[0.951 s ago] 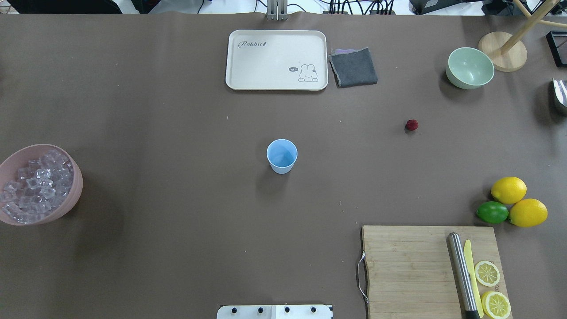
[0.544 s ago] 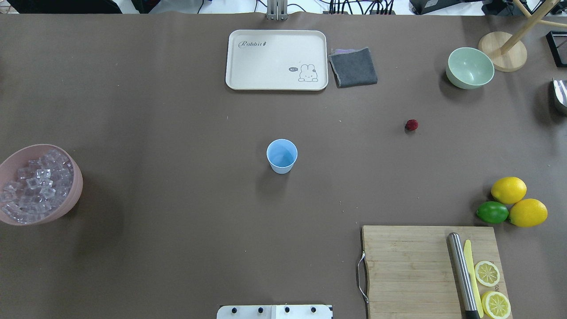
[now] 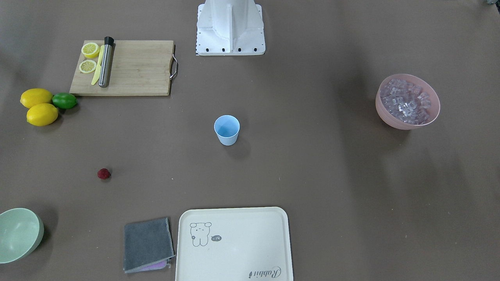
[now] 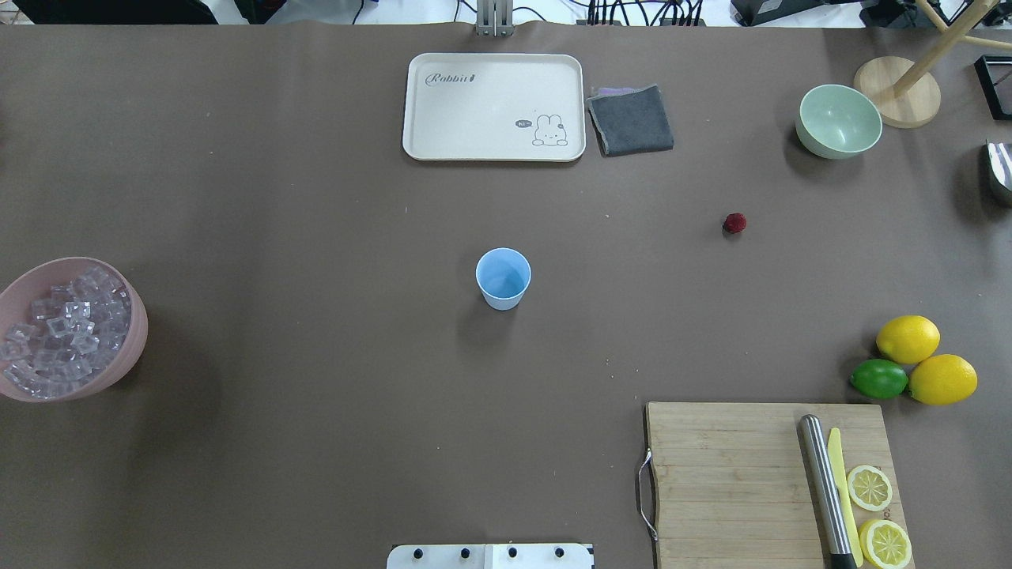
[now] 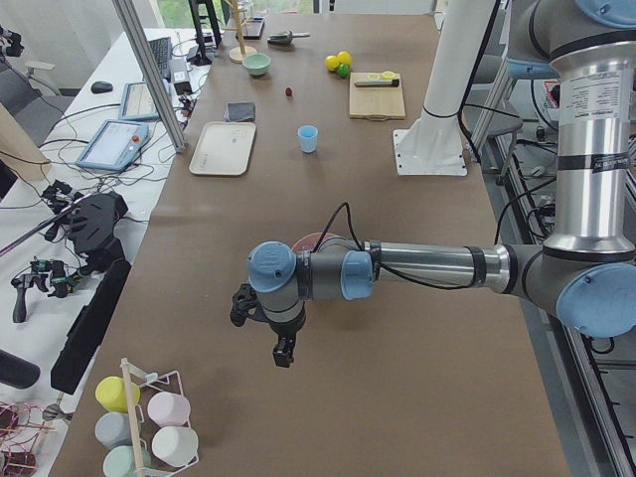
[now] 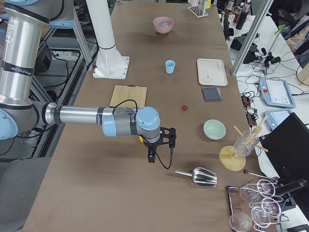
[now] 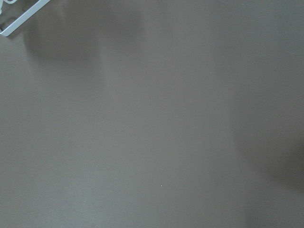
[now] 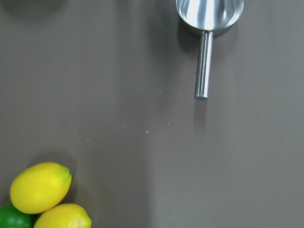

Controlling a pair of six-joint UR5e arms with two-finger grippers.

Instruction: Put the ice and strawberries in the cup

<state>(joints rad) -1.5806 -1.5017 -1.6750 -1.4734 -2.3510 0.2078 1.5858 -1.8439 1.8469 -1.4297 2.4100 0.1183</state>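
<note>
Overhead exterior view: ice is sitting heaped in the pink bowl at far left, the cup is standing upright at centre, and the strawberry is lying well to its right. Side views are showing the left gripper and right gripper hovering over opposite ends of the table — both spread wide open.

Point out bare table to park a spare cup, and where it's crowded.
Widest bare stretch: between the pink bowl and the cup. Also bare: cup to tray, and cup to cutting board. Crowded: the robot's right end, where lemons and lime cluster beside the cutting board, with strawberry and green bowl farther back.
</note>
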